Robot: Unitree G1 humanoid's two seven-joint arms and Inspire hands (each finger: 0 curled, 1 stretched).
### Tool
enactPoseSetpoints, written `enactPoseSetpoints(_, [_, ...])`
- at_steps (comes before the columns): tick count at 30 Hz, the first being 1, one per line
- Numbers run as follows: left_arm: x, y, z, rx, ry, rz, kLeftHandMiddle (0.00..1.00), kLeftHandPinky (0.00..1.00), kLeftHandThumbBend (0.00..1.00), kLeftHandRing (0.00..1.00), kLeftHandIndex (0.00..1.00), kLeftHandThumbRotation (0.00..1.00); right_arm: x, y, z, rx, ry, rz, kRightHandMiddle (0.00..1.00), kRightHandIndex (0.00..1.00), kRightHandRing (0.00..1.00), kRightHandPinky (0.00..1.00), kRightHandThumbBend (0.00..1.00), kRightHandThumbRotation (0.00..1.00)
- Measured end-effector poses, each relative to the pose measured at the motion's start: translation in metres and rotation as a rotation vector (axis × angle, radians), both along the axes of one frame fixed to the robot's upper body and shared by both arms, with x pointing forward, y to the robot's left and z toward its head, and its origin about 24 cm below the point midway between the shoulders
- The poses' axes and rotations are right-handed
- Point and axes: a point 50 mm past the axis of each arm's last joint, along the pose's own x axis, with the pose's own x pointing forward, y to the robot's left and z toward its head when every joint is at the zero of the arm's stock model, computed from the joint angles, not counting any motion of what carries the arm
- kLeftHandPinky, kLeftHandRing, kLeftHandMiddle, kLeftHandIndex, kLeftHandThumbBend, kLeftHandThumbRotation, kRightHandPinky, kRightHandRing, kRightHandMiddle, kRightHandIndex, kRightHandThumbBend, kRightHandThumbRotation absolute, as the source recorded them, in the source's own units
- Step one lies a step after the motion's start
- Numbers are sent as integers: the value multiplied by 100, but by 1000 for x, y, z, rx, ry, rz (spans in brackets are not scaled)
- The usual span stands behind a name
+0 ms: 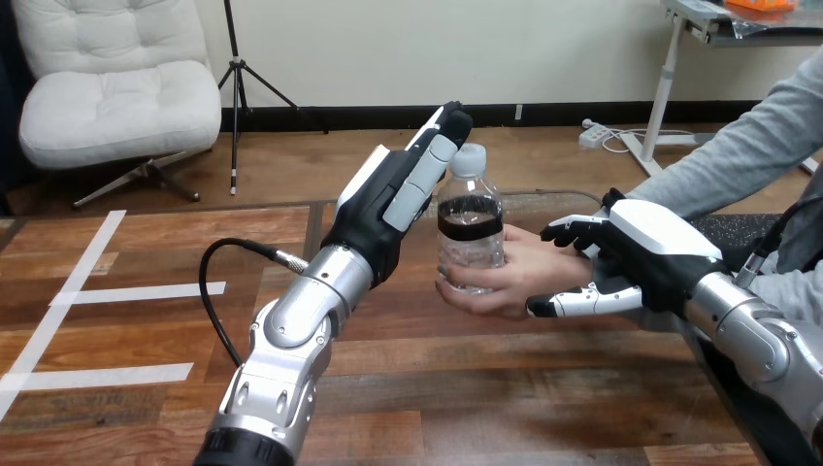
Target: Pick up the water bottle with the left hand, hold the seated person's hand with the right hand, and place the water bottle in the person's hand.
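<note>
Our right hand is open around the person's wrist by the table's right edge; our open left hand flanks the water bottle they hold.

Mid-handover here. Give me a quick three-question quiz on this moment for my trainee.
1. Fill in: the right hand has fingers over and thumb under the person's ____.
2. The left hand has its fingers: A) straight, beside the water bottle; B) curled in a fist; C) wrapped round the person's arm.
3. True or false: the bottle lies on its side.
Key: 1 wrist; 2 A; 3 false, it stands upright in the person's hand.
</note>
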Motion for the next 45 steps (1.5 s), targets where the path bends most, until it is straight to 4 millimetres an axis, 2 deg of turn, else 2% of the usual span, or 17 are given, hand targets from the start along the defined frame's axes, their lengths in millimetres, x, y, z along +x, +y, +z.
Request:
enactPoseSetpoints(9, [-2,1,0,41,-19,21,100,100,98,100,100,100,-1,-3,0,101,11,-45,84,84,81,70,100,87])
enactPoseSetpoints(18, [-12,12,-1,61,-67,47,100,100,98,100,100,100,-11,-8,-4,337,-6,-113,86,88,84,76,100,97])
enactPoseSetpoints(29, [-25,36,0,33,-108,101,100,100,94,100,100,100,-28,-10,-11,537,-32,-151,88,89,87,82,100,100])
enactPoseSetpoints(38, [-35,58,3,-6,-132,161,100,100,94,100,100,100,-37,-8,-13,685,-54,-156,90,90,90,86,100,100])
enactPoseSetpoints(45, [-45,71,5,-41,-154,196,100,100,88,100,100,100,-41,-8,-7,781,-82,-135,91,91,91,89,100,100])
